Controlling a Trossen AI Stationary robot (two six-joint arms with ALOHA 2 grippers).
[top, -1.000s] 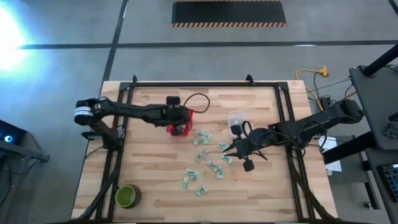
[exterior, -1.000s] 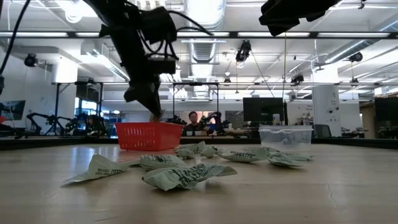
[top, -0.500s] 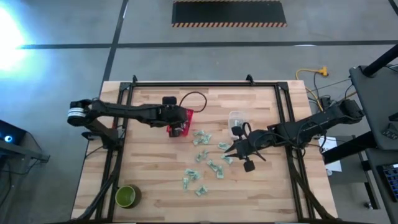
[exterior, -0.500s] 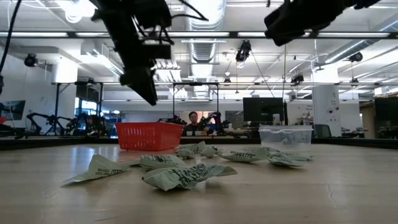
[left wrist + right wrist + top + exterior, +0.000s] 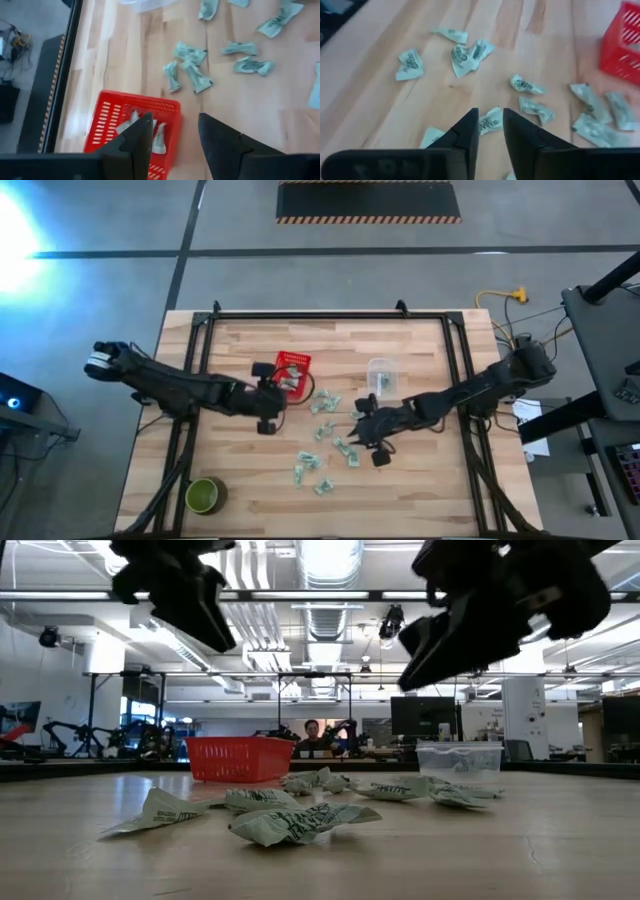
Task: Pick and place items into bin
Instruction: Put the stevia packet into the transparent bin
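Observation:
Several small pale green-and-white packets lie flat and scattered on the wooden table between the two arms. Some packets lie inside the red basket. My left gripper is open and empty; it hangs in the air on the basket's near-left side, and its wrist view looks down on the basket. My right gripper is open and stands above the scattered packets. In its wrist view, one packet shows in the gap between the fingers, below them and apart from them.
A clear plastic tub stands right of the basket, toward the far edge. A round green bowl sits at the near-left corner. Black frame rails run along the table's sides. Bare wood lies near the front edge.
My left gripper has risen out of the red basket and drawn back toward the table's near-left. My right gripper has moved left and come down over the scattered packets. The packets on the table have stayed where they were.

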